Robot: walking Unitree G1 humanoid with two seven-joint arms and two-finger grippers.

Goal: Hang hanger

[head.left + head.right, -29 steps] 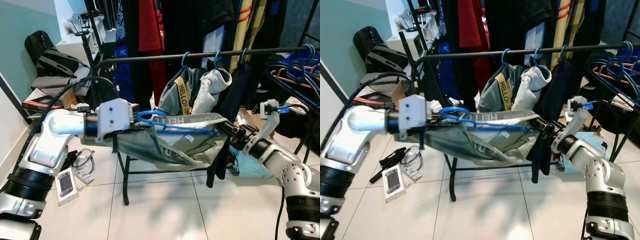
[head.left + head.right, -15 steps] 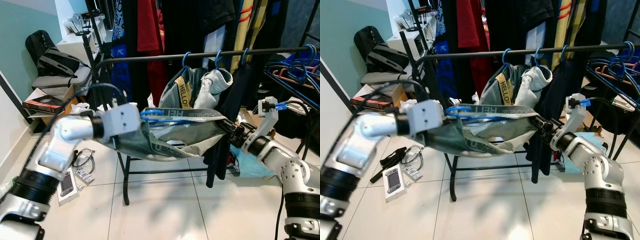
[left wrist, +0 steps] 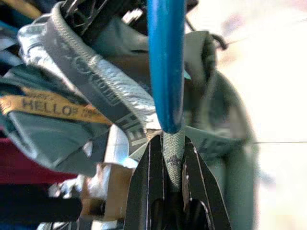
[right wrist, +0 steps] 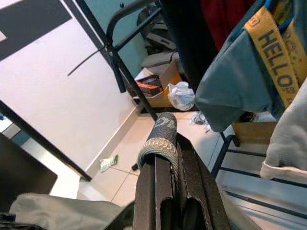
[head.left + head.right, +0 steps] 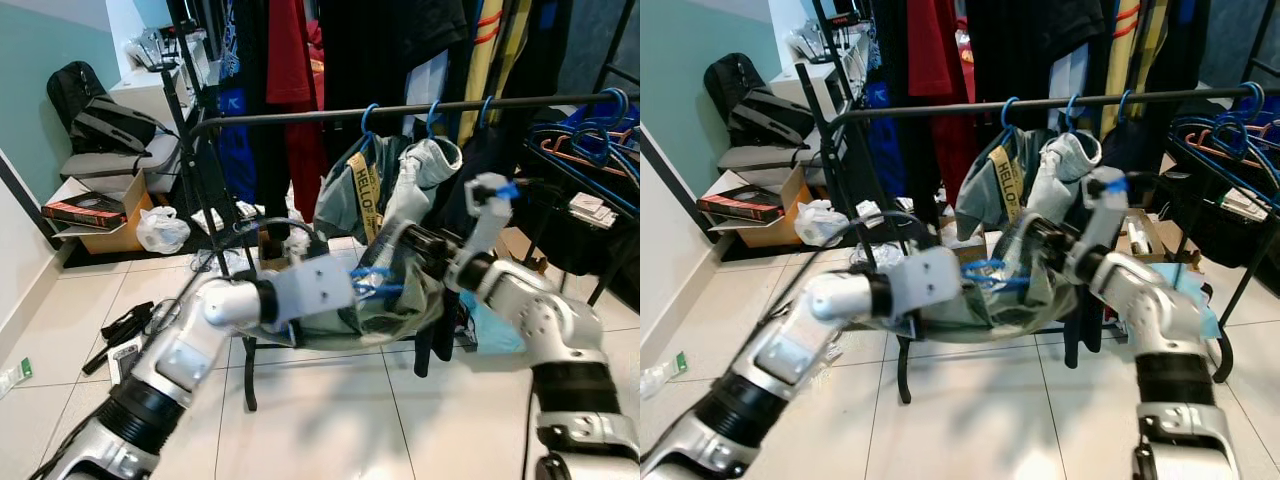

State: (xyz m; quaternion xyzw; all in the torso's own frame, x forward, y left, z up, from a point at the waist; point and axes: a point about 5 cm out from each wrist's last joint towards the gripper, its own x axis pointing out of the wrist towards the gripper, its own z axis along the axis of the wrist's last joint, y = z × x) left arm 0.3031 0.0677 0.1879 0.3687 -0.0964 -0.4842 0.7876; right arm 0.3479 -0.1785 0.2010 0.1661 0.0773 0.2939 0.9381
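A blue hanger (image 5: 374, 283) carries a grey-green garment (image 5: 390, 310) with a grey printed waistband (image 3: 96, 81). The garment hangs bunched between my two arms, below the black rail (image 5: 400, 108) of the clothes rack. My left gripper (image 5: 362, 287) is shut on a strip of the garment right at the blue hanger bar (image 3: 165, 62); the pinch shows in the left wrist view, left gripper (image 3: 173, 153). My right gripper (image 5: 402, 240) is shut on the rolled waistband (image 4: 160, 136), just right of and above the left one.
Another grey-green garment with a yellow HELLO strap (image 5: 365, 190) hangs on blue hooks from the rail. More blue hangers (image 5: 590, 150) crowd the rail's right end. Dark clothes hang behind. A box (image 5: 105, 215), bags and small items lie on the tiled floor at left.
Both grippers have come together. The left one swung right and the right one left, so the stretched garment now sags bunched under the rail.
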